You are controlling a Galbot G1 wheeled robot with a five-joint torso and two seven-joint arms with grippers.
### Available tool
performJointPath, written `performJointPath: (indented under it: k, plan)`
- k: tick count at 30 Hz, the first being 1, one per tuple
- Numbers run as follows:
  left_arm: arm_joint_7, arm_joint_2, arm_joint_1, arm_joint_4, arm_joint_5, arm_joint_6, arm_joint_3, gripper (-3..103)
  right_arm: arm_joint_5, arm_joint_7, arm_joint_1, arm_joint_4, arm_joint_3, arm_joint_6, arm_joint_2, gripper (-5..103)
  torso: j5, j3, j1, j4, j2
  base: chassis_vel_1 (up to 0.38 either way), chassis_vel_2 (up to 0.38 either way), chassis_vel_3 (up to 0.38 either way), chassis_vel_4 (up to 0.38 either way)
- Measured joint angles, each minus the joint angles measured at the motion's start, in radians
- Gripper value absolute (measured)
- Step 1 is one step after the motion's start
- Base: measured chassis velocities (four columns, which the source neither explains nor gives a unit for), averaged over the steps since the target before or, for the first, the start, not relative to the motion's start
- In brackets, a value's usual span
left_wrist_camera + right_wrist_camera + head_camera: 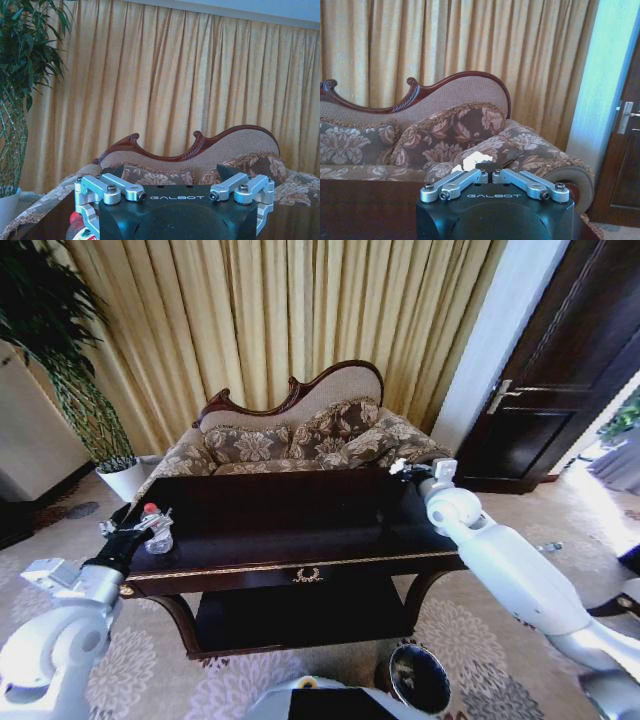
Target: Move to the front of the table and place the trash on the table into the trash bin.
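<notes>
Robot parked at the desk front; trash bin on the floor well below both grippers, near the robot's base, nothing visibly dropped in yet, so judged early-to-mid task. Left gripper at the desk's left end has its jaws spread near the red-capped bottle, not yet clamped. Right gripper at the far right corner is closed on a white paper wad; both items remain to be binned.
</notes>
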Motion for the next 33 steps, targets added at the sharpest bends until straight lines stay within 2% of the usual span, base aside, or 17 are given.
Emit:
performJointPath:
  k: [13,33]
  plan:
    - [0.001,0.018,-0.010,0.013,-0.002,0.000,0.009,100,-0.022,0.013,-0.140,0.084,0.102,0.000,-0.008,0,0.0002,0.000,0.000,-0.0003,0.000,0.000,0.000,0.000,0.000]
    - [0.001,0.016,-0.005,0.010,0.003,0.000,0.006,100,-0.044,0.005,-0.156,0.083,0.099,0.002,0.015,0,0.0001,0.000,0.000,-0.0003,0.000,0.048,-0.049,-0.047,0.048]
